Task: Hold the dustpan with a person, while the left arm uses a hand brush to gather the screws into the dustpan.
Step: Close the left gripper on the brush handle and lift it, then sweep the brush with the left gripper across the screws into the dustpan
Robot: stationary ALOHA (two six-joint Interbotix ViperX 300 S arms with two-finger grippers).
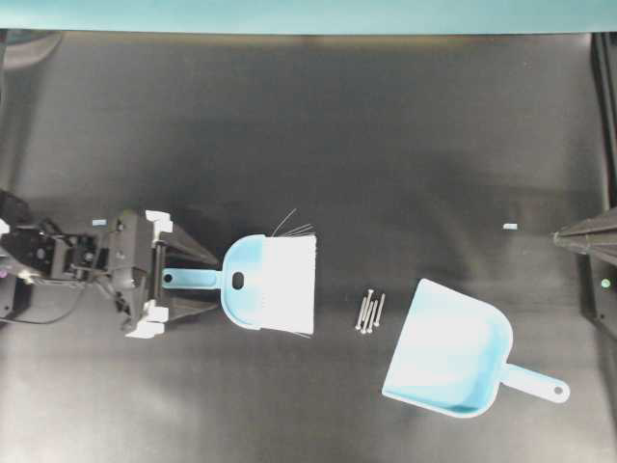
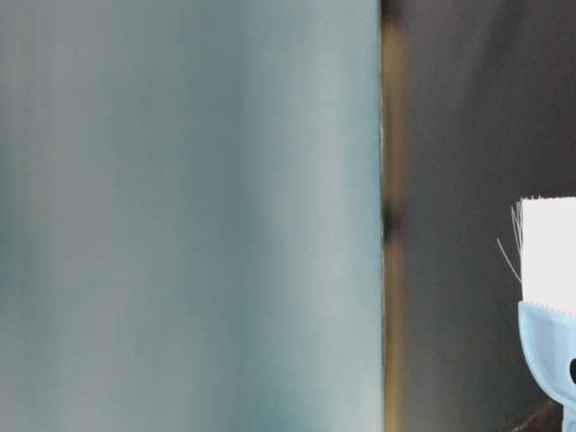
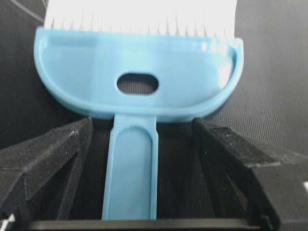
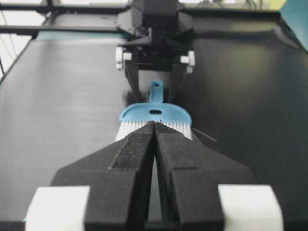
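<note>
**Overhead exterior: left pincer straddles the brush handle, screws waiting between brush and pan**

Starting at nine o'clock on the mat, the left arm (image 1: 67,265) reaches in from the edge, and its left gripper (image 1: 198,280) is spread wide with the slim handle of the hand brush (image 1: 265,282) lying right down the gap. The left wrist view settles it: both fingers (image 3: 53,154) stand clear of the handle on either side, nothing clamped yet. The brush's long axis runs nine-to-three, handle toward the arm, white bristles pointing at three o'clock, so a straight close should catch it, by my read.

Moving across, the screws (image 1: 370,312) lie in a tight bundle just past the bristle tips, toward four o'clock from the brush head, shanks roughly twelve-to-six. Next along, the dustpan (image 1: 451,347) sits near them, its wide mouth facing ten o'clock toward the screws and its handle trailing off to four. No person's hand is in view on it.

Far over at three o'clock, the right gripper (image 1: 561,235) shows only its pointed tip at the mat's edge; its own wrist view has the fingers (image 4: 130,163) pressed together on nothing.

Room to work looks generous: bare black mat (image 1: 318,125) all round, with the right edge just past the pan's handle tip the one border close by. The left arm is plainly the nearer to the brush; the sweep would run toward four o'clock.
</note>
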